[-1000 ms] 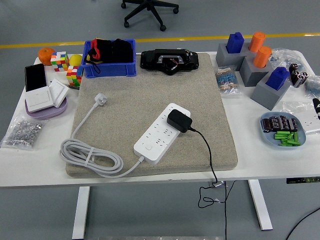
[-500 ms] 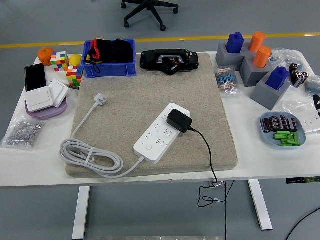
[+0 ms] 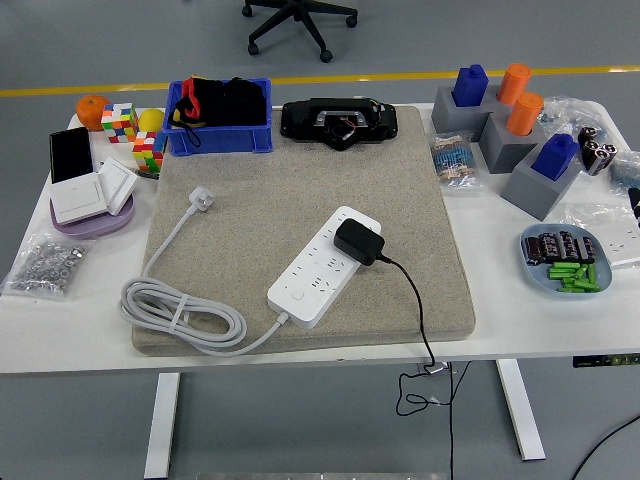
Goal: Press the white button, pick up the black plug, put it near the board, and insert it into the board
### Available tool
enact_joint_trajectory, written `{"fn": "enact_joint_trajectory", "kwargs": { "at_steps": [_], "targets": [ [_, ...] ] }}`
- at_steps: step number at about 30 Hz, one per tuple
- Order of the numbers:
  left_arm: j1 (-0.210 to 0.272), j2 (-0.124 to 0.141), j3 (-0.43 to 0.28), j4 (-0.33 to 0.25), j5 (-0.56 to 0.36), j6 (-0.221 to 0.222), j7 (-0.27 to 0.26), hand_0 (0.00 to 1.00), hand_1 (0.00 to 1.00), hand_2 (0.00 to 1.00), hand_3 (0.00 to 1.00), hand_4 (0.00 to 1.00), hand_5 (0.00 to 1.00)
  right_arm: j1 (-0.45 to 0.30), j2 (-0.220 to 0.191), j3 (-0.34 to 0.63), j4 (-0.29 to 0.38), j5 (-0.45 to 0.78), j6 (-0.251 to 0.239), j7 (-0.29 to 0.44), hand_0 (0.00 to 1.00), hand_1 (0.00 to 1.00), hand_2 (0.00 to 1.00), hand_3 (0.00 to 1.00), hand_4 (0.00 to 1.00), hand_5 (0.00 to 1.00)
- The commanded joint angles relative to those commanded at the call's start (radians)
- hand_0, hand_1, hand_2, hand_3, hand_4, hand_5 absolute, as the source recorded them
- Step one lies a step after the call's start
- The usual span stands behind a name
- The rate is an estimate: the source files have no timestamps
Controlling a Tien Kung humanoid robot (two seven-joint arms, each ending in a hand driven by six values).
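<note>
A white power strip (image 3: pixel 322 266) lies diagonally on the beige mat (image 3: pixel 260 180). Its white button (image 3: pixel 298 293) is at the lower left end. The black plug (image 3: pixel 357 241) sits seated in the strip's upper right sockets, and its black cable (image 3: pixel 416 310) runs over the table's front edge. The strip's white cord (image 3: pixel 180 312) is coiled at the mat's left, ending in a white plug (image 3: pixel 201 200). Only a dark sliver of my right hand (image 3: pixel 636 204) shows at the right edge, far from the strip. My left hand is out of view.
A blue bin (image 3: pixel 218 118) and a black device (image 3: pixel 338 122) stand at the mat's back. Cubes, a phone and switches sit at the left, with a bag of screws (image 3: pixel 45 264) below them. Grey blocks with blue and orange pegs and a blue plate (image 3: pixel 560 262) are on the right.
My right hand shows a little less, from a visible black patch at the edge to a bare sliver. The plug and strip have not moved.
</note>
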Motion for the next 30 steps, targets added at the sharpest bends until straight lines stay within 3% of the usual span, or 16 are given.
{"fn": "enact_joint_trajectory", "kwargs": {
  "at_steps": [30],
  "targets": [
    [0.0, 0.001, 0.0, 0.0, -0.004, 0.0, 0.001, 0.69, 0.666, 0.641, 0.644, 0.561, 0.173, -0.006, 0.007, 0.033, -0.021, 0.038, 0.018, 0.009, 0.769, 0.66, 0.677, 0.623, 0.793, 0.192]
  ]
}}
